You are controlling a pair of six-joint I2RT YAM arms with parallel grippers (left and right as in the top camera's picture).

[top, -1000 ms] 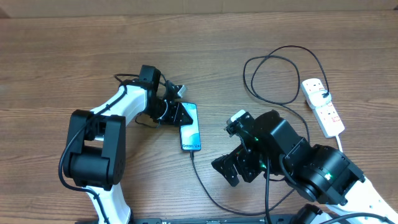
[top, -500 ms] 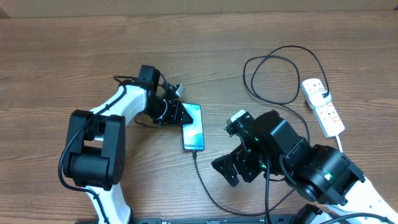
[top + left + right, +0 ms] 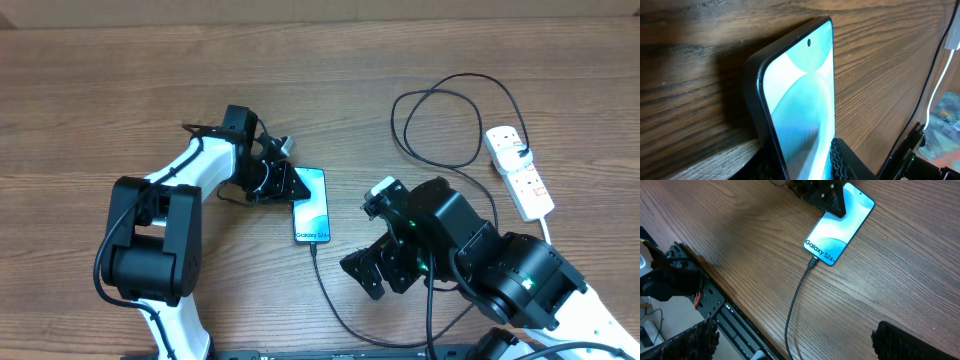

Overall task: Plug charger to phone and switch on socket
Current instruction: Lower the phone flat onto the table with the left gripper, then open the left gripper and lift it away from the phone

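The phone (image 3: 312,207) lies flat on the table with its turquoise screen up. It also shows in the right wrist view (image 3: 840,226) and close up in the left wrist view (image 3: 805,90). My left gripper (image 3: 287,184) is opening at the phone's top end (image 3: 800,162). The charger's black cable (image 3: 330,305) has its tip in the phone's bottom port (image 3: 812,262). It loops across the table to a black plug (image 3: 518,152) in the white socket strip (image 3: 522,172). My right gripper (image 3: 382,272) hovers open and empty to the right of the phone (image 3: 800,340).
The socket strip has small red switches (image 3: 537,187) and a white cord running off at the right. The cable makes a large loop (image 3: 440,95) at the back right. The table's front edge and a black rail (image 3: 730,312) lie below the right gripper.
The left gripper has shifted the phone slightly to the right. The right arm has not moved.
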